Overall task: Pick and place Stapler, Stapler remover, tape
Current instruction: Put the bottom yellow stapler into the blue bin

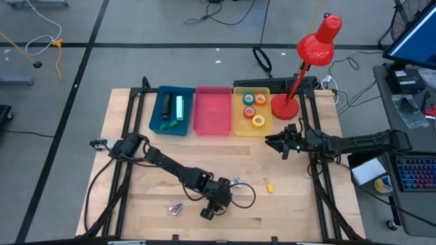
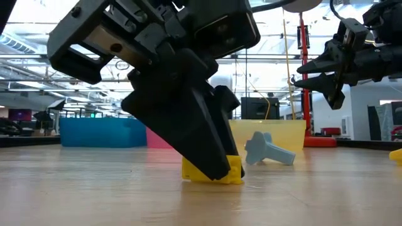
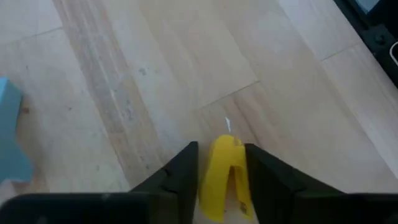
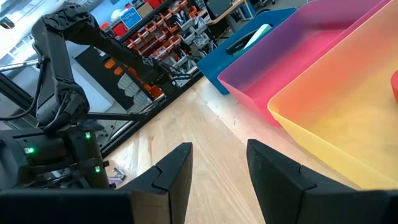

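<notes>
My left gripper (image 1: 210, 209) is low over the table's near middle, and a small yellow staple remover (image 3: 221, 180) stands between its fingers, resting on the wood (image 2: 233, 172). In the high view the gripper hides it. A blue staple remover (image 1: 237, 182) lies just beyond it, a second yellow piece (image 1: 270, 187) lies to the right, and a silvery one (image 1: 176, 208) lies to the left. My right gripper (image 1: 276, 143) hovers open in front of the yellow tray (image 1: 240, 126), touching nothing. My left gripper pinches the yellow staple remover between its two fingers (image 3: 186, 171), one on each side face (image 3: 208, 177). The fingers come from above, slanting down toward the table's near edge. The remover's bottom edge (image 2: 213, 179) sits on the table.
Along the far edge stand a blue tray (image 1: 170, 128) holding two staplers, a pink tray (image 1: 212, 112), and the yellow tray holding tape rolls (image 1: 253, 102). A red desk lamp (image 1: 285, 107) stands at the yellow tray's right. A cable loops beside the left gripper (image 1: 245, 197).
</notes>
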